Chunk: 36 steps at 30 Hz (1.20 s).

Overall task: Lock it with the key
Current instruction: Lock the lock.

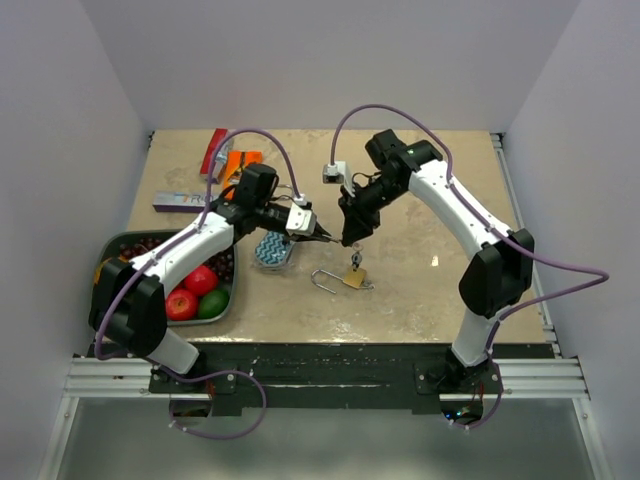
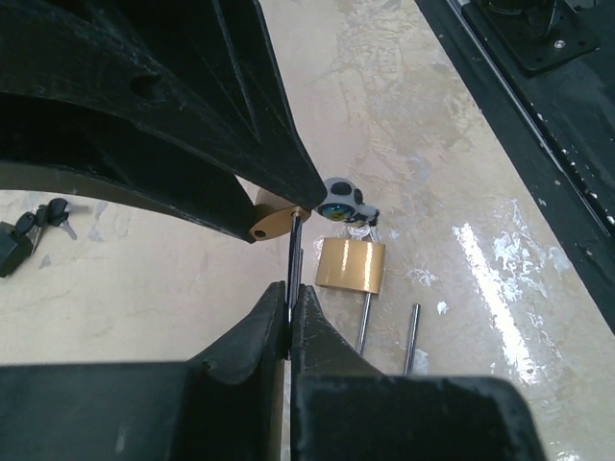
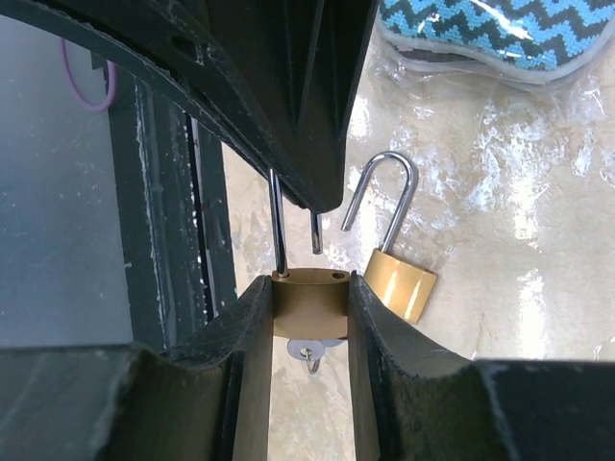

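One padlock (image 3: 307,303) is being held above the table (image 1: 430,200): right gripper (image 3: 306,290) is clamping its body, key (image 3: 307,348) dangling beneath; left gripper (image 2: 291,293) is pinching the open shackle (image 2: 292,254); seating is calling for the free leg squared over its hole, a straight push, then a key turn.

Two arms, each with one pincer: left pincer (image 1: 327,239), right pincer (image 1: 351,243). Two brass padlocks: one padlock (image 3: 307,305) between fingers, a second padlock (image 3: 402,286) on the one table (image 1: 440,290). One grey-headed key (image 2: 343,204) shows clearly; other keys are too small to count. One tray (image 1: 112,242) with two red apples, first apple (image 1: 201,279) and second apple (image 1: 181,303), one green fruit (image 1: 212,304), and dark berries (image 1: 140,245) too many to count. One zigzag pouch (image 1: 274,250). Three boxes: red box (image 1: 215,150), orange box (image 1: 241,160), long box (image 1: 180,200).
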{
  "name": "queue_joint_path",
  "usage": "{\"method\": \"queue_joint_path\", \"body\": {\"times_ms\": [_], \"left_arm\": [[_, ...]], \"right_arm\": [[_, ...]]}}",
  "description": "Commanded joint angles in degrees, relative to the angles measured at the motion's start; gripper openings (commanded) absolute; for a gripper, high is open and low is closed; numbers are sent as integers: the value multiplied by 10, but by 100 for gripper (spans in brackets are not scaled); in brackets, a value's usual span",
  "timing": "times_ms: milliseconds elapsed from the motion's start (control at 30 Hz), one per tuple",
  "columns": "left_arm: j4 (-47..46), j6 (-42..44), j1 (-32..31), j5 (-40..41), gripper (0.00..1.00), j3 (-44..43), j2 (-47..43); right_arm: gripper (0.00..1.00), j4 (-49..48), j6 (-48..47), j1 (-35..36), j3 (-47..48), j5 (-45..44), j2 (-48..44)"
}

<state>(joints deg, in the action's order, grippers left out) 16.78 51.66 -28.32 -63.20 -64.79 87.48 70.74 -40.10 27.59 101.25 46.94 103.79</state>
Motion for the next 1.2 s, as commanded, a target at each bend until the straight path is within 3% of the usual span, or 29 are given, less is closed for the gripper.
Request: {"method": "queue_joint_path", "body": {"times_ms": [0, 67, 100, 167, 233, 533, 733, 800, 967, 1167], "left_arm": [[-38, -25, -2, -11, 0, -8, -21], [-51, -61, 11, -16, 0, -4, -24], [-74, -111, 16, -18, 0, -3, -25], [-78, -147, 32, -22, 0, -10, -23], [-56, -153, 42, -26, 0, -29, -19], [-69, -239, 86, -54, 0, -46, -25], [-147, -328, 91, -75, 0, -25, -42], [-216, -370, 92, -79, 0, -11, -51], [-354, -467, 92, -90, 0, 26, -71], [-416, -509, 90, -85, 0, 37, -72]], "right_arm": [[33, 1, 27, 4, 35, 35, 5], [58, 1, 47, 0, 44, 34, 9], [77, 0, 51, -2, 47, 34, 7], [89, -10, 67, -13, 41, 34, -4], [93, -52, 84, -26, 22, 27, -21], [99, -335, 169, -58, -120, -47, -171], [98, -251, 79, -58, -69, -14, -145], [99, -226, 51, -58, -61, -3, -144], [99, -312, 26, -58, -146, 46, -211], [96, -359, 39, -55, -178, 66, -233]]}}
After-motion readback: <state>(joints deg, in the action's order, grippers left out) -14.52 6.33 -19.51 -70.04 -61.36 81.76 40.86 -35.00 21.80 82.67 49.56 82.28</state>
